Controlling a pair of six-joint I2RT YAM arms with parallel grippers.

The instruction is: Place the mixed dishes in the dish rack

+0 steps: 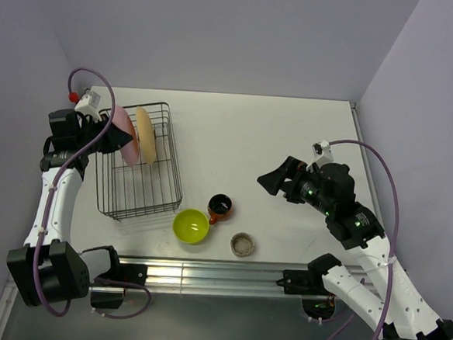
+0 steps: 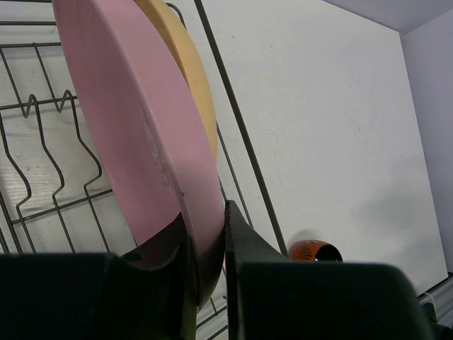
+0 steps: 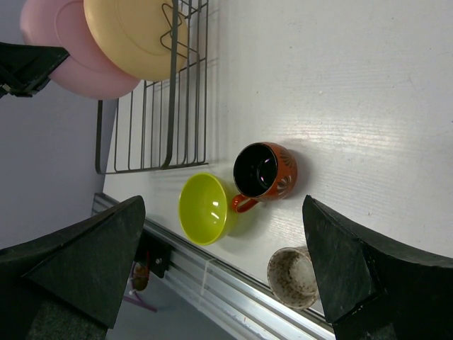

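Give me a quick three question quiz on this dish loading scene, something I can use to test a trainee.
1. True or false: the left gripper grips the round pink plate.
2. The round yellow-orange plate is: A in the black wire dish rack; B on the table; C in the right gripper.
3. How many dishes lie outside the rack?
Key: 1 true; 2 A; 3 three: lime-green bowl, red-orange mug, grey-beige cup.
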